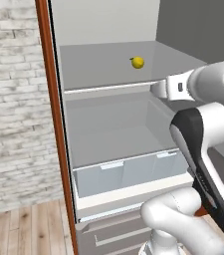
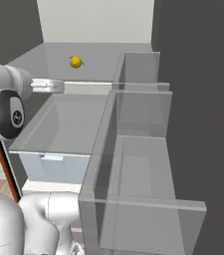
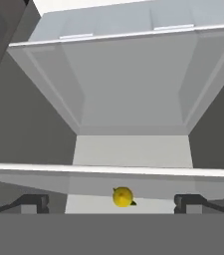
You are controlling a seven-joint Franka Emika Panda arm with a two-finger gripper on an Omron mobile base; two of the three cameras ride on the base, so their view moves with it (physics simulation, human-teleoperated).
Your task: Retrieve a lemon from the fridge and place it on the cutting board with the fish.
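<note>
Nearest the hand camera, two dark fingertips (image 3: 34, 203) stand far apart at the bottom of the hand view, so the gripper (image 3: 112, 204) is spread wide and holds nothing. Between them, slightly right of centre and beyond the shelf edge, lies the lemon (image 3: 123, 196), which suggests the hand has been lined up so the fruit falls inside the open span. Taking the left base view from left to right: a pale brick wall (image 1: 11, 99), then a reddish-brown upright edge (image 1: 54, 124), then the open fridge (image 1: 108, 30) with its grey shelf (image 1: 98, 67) and, below, a translucent drawer (image 1: 128, 174). On that shelf the lemon (image 1: 138, 62) sits alone near the middle, resting on the flat surface, apart from the walls. To its right and lower, the white wrist of the arm (image 1: 175, 87) reaches in at about shelf-front level, short of the fruit. From the right base view the lemon (image 2: 75, 62) lies on the same shelf, with the clear door bins (image 2: 138, 149) standing to the right. Judgement: the step in hand is the approach to the fruit; the grasp has not been made, and the placing on the board is wholly outstanding. No brand, label or legible writing is visible on the fridge or the lemon.
</note>
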